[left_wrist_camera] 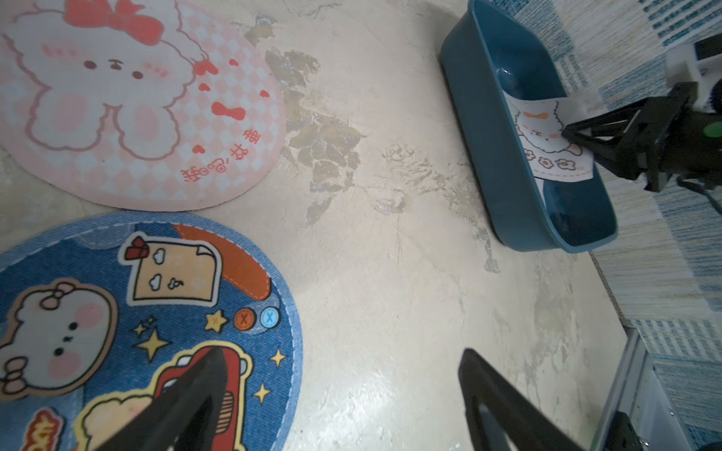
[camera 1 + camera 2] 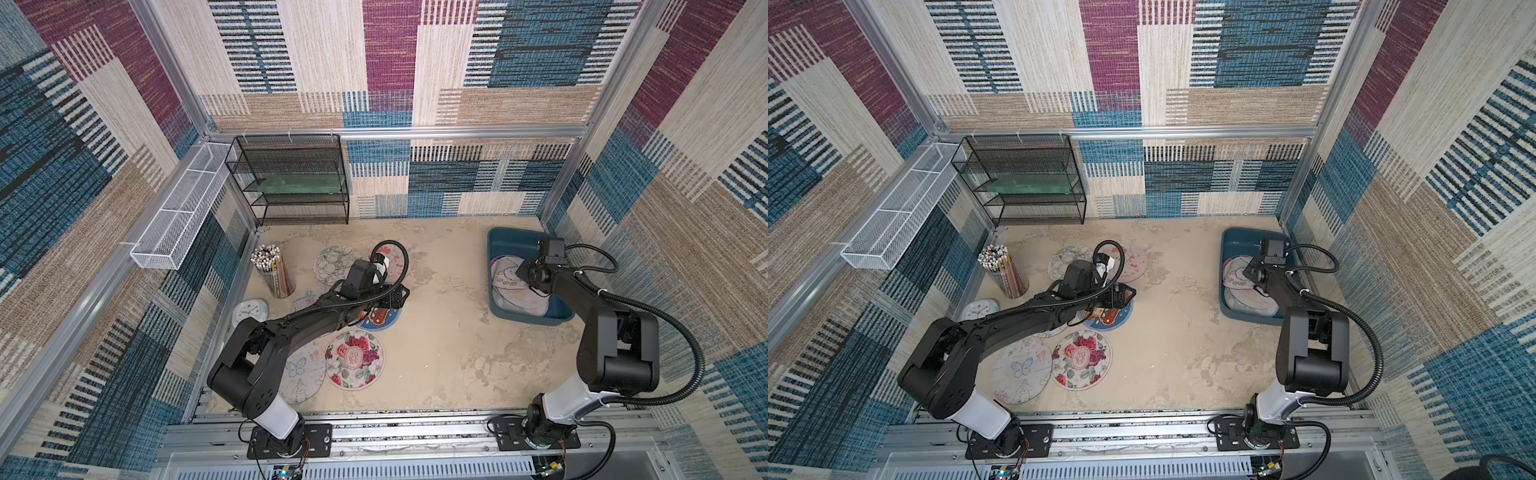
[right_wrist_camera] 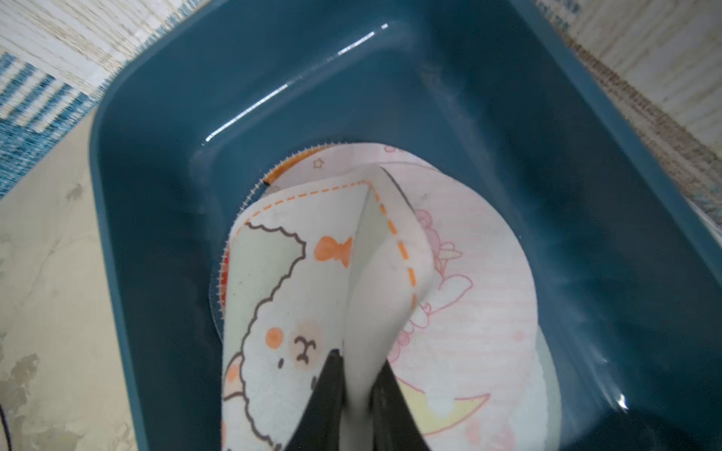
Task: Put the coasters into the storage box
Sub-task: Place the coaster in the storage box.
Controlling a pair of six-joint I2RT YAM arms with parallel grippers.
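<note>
The teal storage box (image 2: 509,245) (image 3: 312,78) stands at the far right with several coasters lying flat in it, a pink one (image 3: 469,293) on top. My right gripper (image 3: 357,361) (image 2: 521,272) hangs inside the box, shut on a folded sheep-print coaster (image 3: 273,293) (image 1: 547,132) whose crease is pinched between the jaws. My left gripper (image 1: 344,353) (image 2: 399,297) is open well above the table. One finger is over the blue-rimmed coaster (image 1: 117,312), the other over bare table. Beyond it lies a pink bunny coaster (image 1: 117,97). Flower (image 2: 354,359) and butterfly (image 2: 305,374) coasters lie nearer the front.
A pencil cup (image 2: 274,270) and a pale-blue clock (image 2: 249,311) stand by the left wall. A black mesh rack (image 2: 291,178) is at the back left, with a white mesh tray (image 2: 178,212) on the left rail. A line-drawn coaster (image 2: 334,264) lies behind the left arm.
</note>
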